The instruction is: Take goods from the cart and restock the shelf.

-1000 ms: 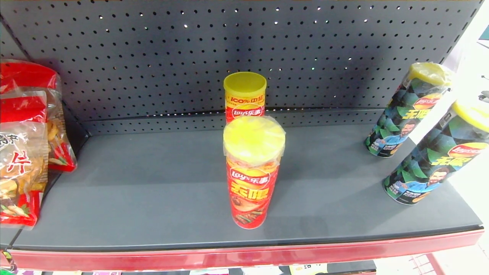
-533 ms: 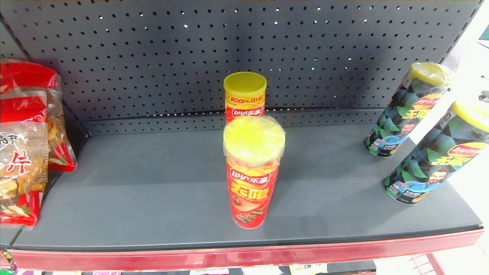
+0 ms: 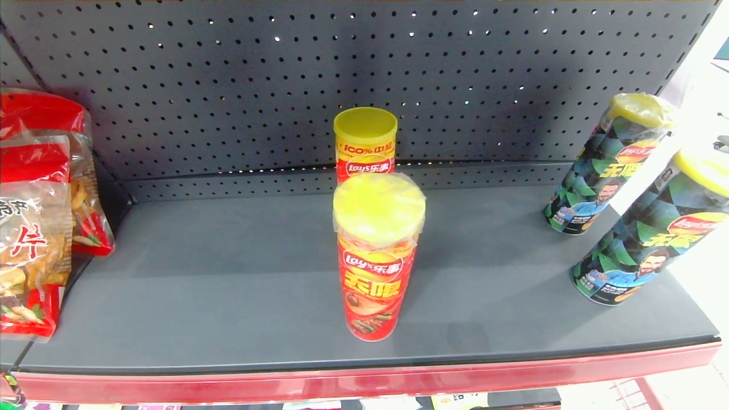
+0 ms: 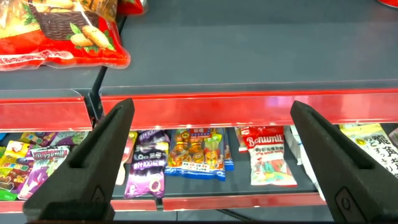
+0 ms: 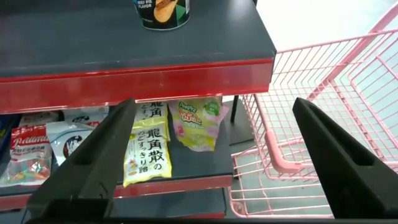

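Two red chip cans with yellow lids stand upright mid-shelf, one in front [image 3: 376, 256] and one behind it [image 3: 364, 142] against the pegboard. Two dark green-and-black chip cans [image 3: 609, 165] [image 3: 655, 239] stand at the shelf's right end. My left gripper [image 4: 211, 162] is open and holds nothing, in front of the shelf's red front edge [image 4: 249, 109], near a red snack bag [image 4: 56, 37]. My right gripper [image 5: 217, 162] is open and holds nothing, before the shelf's right corner, with the pink wire cart [image 5: 323, 112] beside it.
Red snack bags [image 3: 34, 210] fill the shelf's left end. The dark shelf board [image 3: 228, 285] has wide free room either side of the red cans. A lower shelf holds several snack packets [image 4: 199, 155] [image 5: 149, 149].
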{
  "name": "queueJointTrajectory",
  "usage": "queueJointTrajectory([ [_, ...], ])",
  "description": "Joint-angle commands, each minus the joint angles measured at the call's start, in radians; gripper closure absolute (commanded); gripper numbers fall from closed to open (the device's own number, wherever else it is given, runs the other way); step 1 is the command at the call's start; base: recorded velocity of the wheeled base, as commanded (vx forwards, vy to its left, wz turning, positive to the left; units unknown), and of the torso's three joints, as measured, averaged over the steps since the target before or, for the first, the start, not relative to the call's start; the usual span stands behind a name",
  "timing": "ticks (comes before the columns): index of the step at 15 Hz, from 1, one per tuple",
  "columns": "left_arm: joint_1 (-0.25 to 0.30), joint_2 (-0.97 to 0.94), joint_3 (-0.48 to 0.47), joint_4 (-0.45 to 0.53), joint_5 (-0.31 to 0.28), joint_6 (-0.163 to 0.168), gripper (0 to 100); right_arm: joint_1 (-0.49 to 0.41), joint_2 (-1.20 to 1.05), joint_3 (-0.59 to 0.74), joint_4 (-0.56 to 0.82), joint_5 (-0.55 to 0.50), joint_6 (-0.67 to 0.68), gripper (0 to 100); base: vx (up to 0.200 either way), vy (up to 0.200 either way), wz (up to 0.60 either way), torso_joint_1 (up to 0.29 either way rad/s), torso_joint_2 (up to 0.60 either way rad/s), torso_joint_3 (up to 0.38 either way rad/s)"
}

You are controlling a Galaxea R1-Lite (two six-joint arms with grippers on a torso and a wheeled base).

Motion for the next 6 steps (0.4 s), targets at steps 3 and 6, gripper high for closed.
queueJointTrajectory([
  [3, 0.0, 0.001, 0.0, 0.0, 0.001, 0.0, 0, 0.0, 0.002, 0.0, 0.0, -0.007, 0.0, 0, 0.0, 0.0, 0.0, 0.0, 0.0, 0.0],
  [6, 0.0, 0.001, 0.0, 0.0, 0.001, 0.0, 0, 0.0, 0.001, -0.002, 0.0, -0.006, -0.001, 0, 0.0, 0.0, 0.0, 0.0, 0.0, 0.0],
])
